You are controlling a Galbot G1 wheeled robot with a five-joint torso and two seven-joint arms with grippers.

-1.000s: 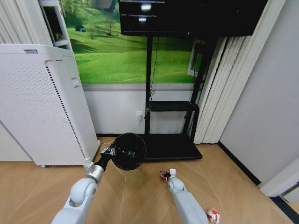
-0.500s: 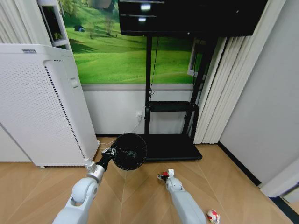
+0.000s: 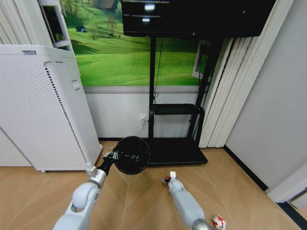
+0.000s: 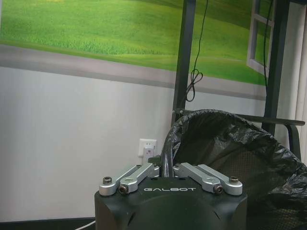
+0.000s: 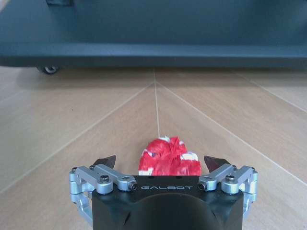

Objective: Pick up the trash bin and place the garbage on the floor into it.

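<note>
The trash bin point(image 3: 132, 155), black, round and lined with a black bag, hangs above the floor. My left gripper point(image 3: 111, 156) is shut on its rim. In the left wrist view the left gripper point(image 4: 165, 168) pinches the rim of the trash bin point(image 4: 225, 158). My right gripper point(image 3: 171, 176) is low over the floor with a red wad of garbage point(image 3: 165, 180) at its tip. In the right wrist view the right gripper point(image 5: 160, 161) is open, and the red wad point(image 5: 169, 155) lies on the floor between its fingers. A red-and-white wad point(image 3: 218, 221) lies further right.
A tall white air purifier point(image 3: 43, 105) stands at the left. The black TV stand's base point(image 3: 175, 151) sits just beyond the bin and the red wad, seen as a low dark base point(image 5: 153, 48) on castors. Curtains point(image 3: 225, 96) and a grey wall close off the right.
My right arm has lowered slightly toward the floor, bringing its gripper closer around the red wad. The left arm still holds the bin in about the same place.
</note>
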